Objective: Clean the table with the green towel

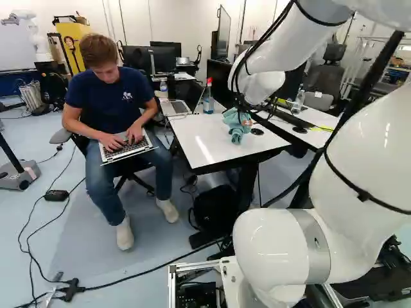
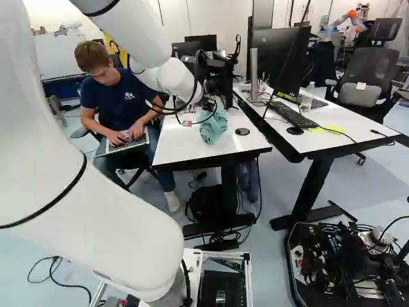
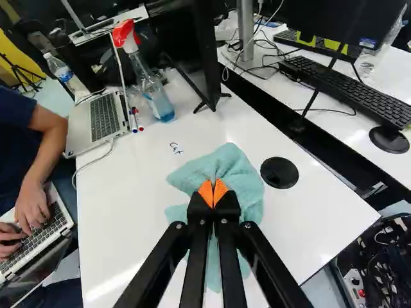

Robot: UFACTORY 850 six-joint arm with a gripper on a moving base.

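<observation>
My gripper (image 2: 208, 104) is over the white table (image 2: 176, 148) in the right base view, with the blue-green towel (image 2: 213, 129) bunched beneath it. In the wrist view the gripper (image 3: 213, 192) has its orange-tipped fingers pressed together on a pinched fold of the towel (image 3: 241, 173). The rest of the cloth spreads on the tabletop around and under the fingers. A small dark scribble (image 3: 176, 149) marks the table just ahead of the towel, apart from it.
A spray bottle (image 3: 151, 90), several markers (image 3: 134, 120) and an open laptop (image 3: 103, 119) stand or lie farther along the table. A monitor (image 3: 186, 51) stands near its edge. A seated person types beside the table. A second desk (image 2: 313, 131) holds a keyboard.
</observation>
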